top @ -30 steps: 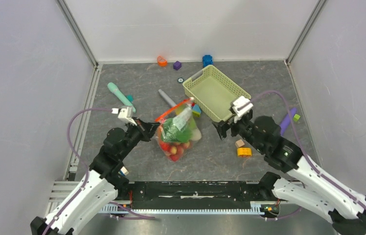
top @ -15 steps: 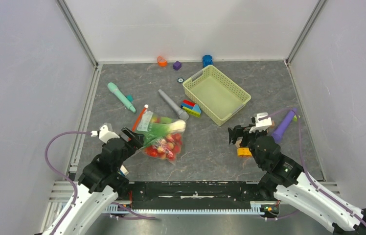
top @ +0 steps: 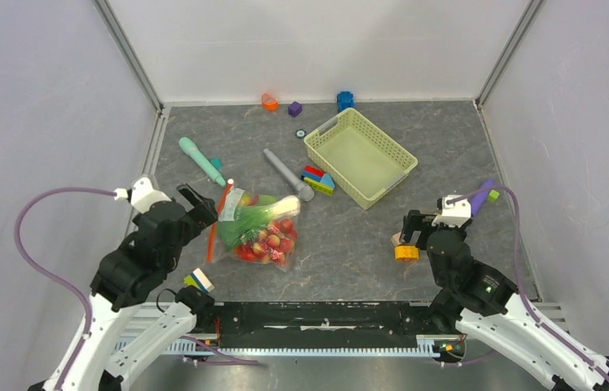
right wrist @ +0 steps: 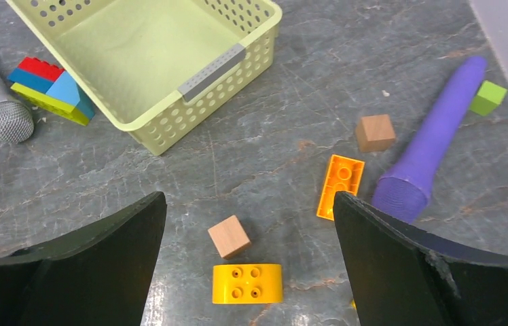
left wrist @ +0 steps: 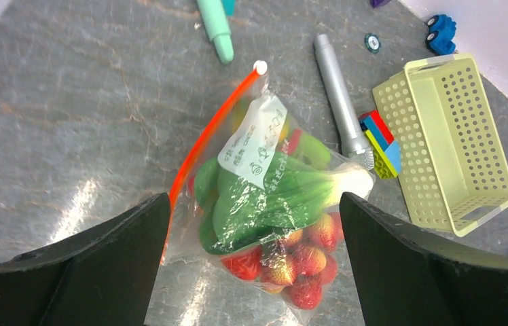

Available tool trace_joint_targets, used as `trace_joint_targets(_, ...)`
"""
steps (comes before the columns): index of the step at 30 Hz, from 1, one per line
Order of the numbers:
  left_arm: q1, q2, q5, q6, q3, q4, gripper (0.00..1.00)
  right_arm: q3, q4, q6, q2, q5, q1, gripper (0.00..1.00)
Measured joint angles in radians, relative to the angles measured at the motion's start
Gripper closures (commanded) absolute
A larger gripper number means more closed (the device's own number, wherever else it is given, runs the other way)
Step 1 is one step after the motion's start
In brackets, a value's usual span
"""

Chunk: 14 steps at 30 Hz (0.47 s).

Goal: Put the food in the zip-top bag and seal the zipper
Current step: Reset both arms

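The zip-top bag (top: 256, 230) lies flat on the table, left of centre. It holds the food: a green bok choy (left wrist: 271, 197) and red berries (left wrist: 302, 268). The orange-red zipper (left wrist: 207, 136) runs along the bag's left edge, with its white slider (left wrist: 260, 66) at the far end. My left gripper (top: 198, 207) hovers open just left of the bag, its jaws wide apart on either side of it in the left wrist view (left wrist: 252, 204) and holding nothing. My right gripper (top: 415, 228) stands open far to the right, over a wooden cube (right wrist: 229, 236) and a yellow brick (right wrist: 247, 283).
A pale green basket (top: 399, 155) sits at the back right with stacked blocks (top: 317, 179) beside it. A grey stick (top: 286, 173) lies just behind the bag, a teal stick (top: 201, 160) to the back left, a purple stick (top: 475, 200) at right. Small blocks line the back wall.
The left gripper opened and let go of the bag, then drew back to the left. The bag dropped flat onto the table. The right arm pulled back right and toward the near edge.
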Motion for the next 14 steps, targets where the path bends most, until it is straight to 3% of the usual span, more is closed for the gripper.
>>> trace_joint_targets(5,0.000,0.065,-0.003,0.121,0.126,-0.013,0.00,0.079,-0.084,-0.001,0.003,0.037,0.000,0.02)
trace_joint_targets(14,0.000,-0.012,-0.005,0.198,0.102,-0.017,0.00,0.146,-0.135,-0.044,-0.021,0.085,0.000,0.02)
